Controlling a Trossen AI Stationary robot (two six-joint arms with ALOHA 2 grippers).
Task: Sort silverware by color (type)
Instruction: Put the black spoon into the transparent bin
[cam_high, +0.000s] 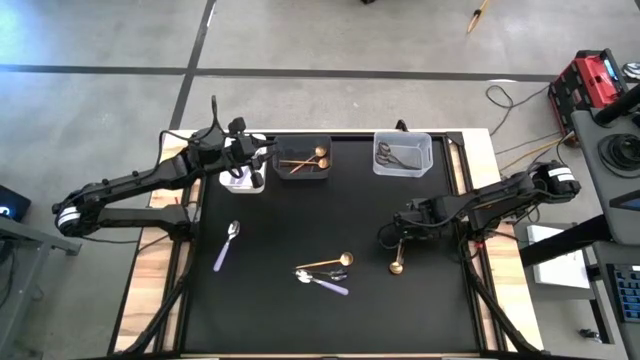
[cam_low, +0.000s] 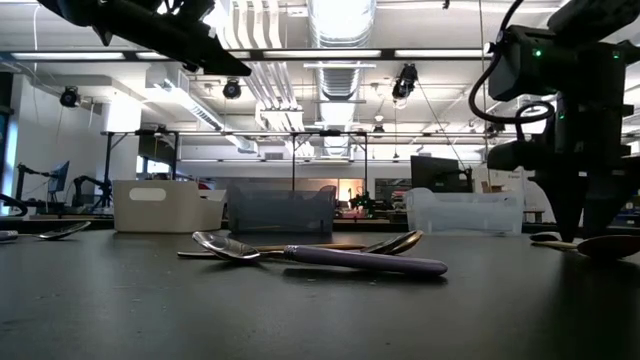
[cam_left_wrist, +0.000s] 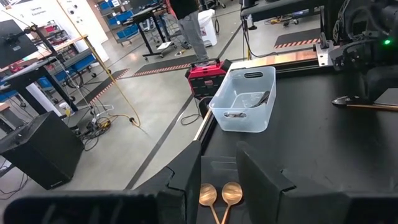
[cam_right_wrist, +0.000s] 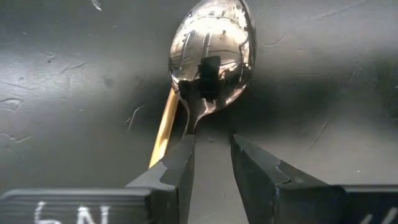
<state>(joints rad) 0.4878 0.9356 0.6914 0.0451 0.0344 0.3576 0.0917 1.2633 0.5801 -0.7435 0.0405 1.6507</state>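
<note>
Black matting covers the tabletop (cam_high: 300, 210) I am working over. My right gripper (cam_right_wrist: 211, 155) is down at the right side, its fingers (cam_right_wrist: 180, 165) narrowed around the thin neck of a mirror-bright gold spoon (cam_right_wrist: 214, 50); whether they actually pinch it I cannot tell. A gold-handled utensil (cam_right_wrist: 163, 127) lies just beside that spoon.

My left gripper (cam_left_wrist: 217, 171) hangs over the dark rectangular bin (cam_high: 303, 157), fingers a little apart and empty, with two copper spoons (cam_left_wrist: 221, 194) below it (both inside the bin).

Mid-table lies a small crossed cluster: a gold spoon (cam_high: 325, 263) and a lilac-handled spoon (cam_high: 325, 283). Another lilac-handled spoon (cam_high: 227, 245) sits alone to the left. Grey utensils (cam_high: 397, 156) rest in the clear plastic bin (cam_high: 403, 140).
</note>
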